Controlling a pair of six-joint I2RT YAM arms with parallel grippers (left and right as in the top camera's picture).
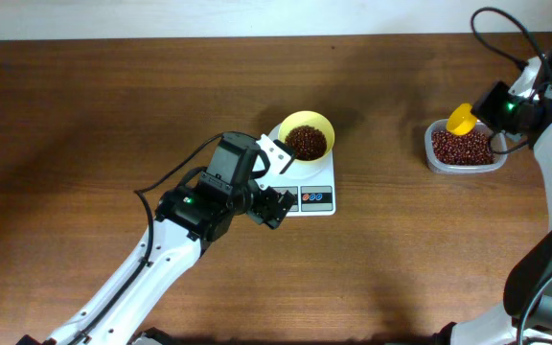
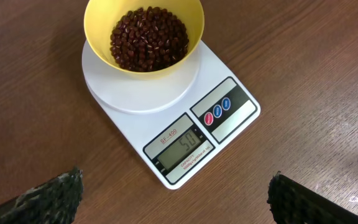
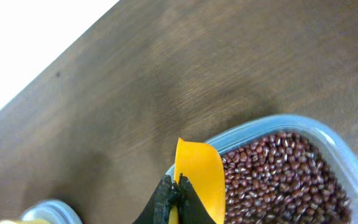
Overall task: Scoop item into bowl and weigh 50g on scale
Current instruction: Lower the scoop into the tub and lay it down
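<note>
Yellow bowl [image 1: 326, 125] with the beans [image 1: 306, 142] sits on the white scale [image 1: 316, 196] seen from above, and the left jaws stand wide just beside it, so a small push could disturb the weight. From the left wrist the display [image 2: 185, 144] seems to read fifty; any added beans would overshoot. From the right wrist the right jaws grip the yellow scoop [image 3: 199, 177] at the edge of the tub [image 3: 291, 118] of beans; it is already tipped and looks empty.

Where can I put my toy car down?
Bare wood lies between the scale and the bean tub, and across the table at its left end. Crowded: around the scale, where the left gripper hangs beside the bowl.
</note>
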